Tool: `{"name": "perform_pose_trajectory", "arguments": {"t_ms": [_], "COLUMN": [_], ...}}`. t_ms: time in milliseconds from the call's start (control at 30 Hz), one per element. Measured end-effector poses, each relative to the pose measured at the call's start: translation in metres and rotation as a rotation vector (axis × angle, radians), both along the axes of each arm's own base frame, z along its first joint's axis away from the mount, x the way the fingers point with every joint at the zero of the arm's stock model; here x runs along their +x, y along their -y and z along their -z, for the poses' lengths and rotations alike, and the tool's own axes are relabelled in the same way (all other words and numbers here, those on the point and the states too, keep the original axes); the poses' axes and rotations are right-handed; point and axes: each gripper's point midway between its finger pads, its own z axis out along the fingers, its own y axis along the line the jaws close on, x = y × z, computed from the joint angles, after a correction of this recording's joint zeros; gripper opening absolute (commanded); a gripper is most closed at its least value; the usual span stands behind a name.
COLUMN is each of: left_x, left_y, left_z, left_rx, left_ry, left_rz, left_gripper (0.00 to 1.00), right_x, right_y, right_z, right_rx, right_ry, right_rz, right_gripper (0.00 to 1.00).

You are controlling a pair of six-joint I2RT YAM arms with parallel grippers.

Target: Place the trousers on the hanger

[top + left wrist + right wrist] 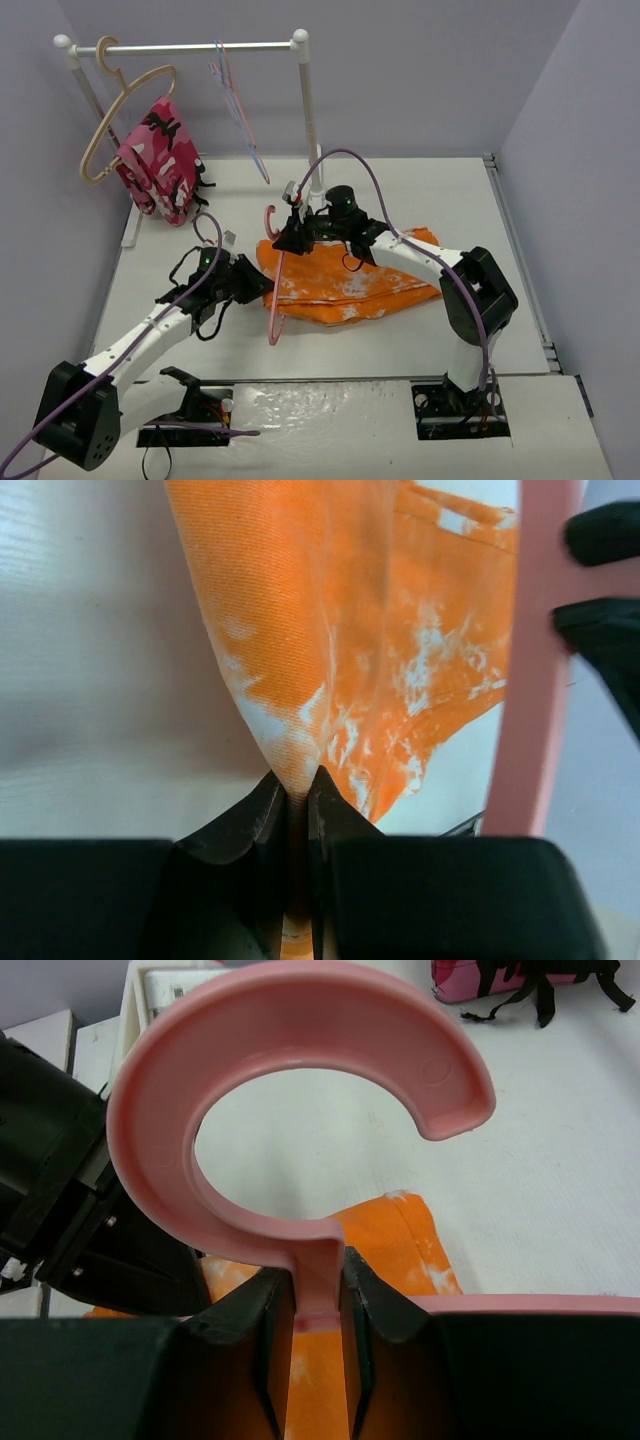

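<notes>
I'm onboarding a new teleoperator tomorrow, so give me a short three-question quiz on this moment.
1. True or false: the left gripper is shut on the cloth of the trousers.
2. Where does the right gripper clamp the hanger? A) the neck below the hook B) the hook's tip C) a shoulder end
3. Fill in: most of the trousers lie on the ____.
Key: 1 true; 2 A; 3 table.

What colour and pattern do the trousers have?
The trousers are orange with white blotches, seen best in the left wrist view.
</notes>
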Motion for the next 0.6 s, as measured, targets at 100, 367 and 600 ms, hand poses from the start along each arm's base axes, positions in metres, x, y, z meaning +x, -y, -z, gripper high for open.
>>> {"name": "perform_pose_trajectory", "arguments": {"t_ms": [100, 367, 600], "left_x": [0.006, 0.026, 0.019], "left_y": [-0.002, -0.004, -0.005], "left_z": [-0.029, -0.169, -0.206], "left_rx": [0.011, 0.042, 0.097], "left_ry": [0.031, 0.28, 0.343], "left_rz": [0.027, 0.153, 0.252], "left_gripper": [0.0, 0.0, 0.0], "right_x": [-0.007, -0.027, -0.036], "right_y": [0.0, 0.015, 0.025], "right_z": [-0.015, -0.092, -0.117], "right_rx": [0.022, 0.125, 0.164], "right_ry": [0.007, 0.111, 0.154], "right_rz": [-0.026, -0.109, -0.137], "right_gripper": [0.0, 0.0, 0.0]}}
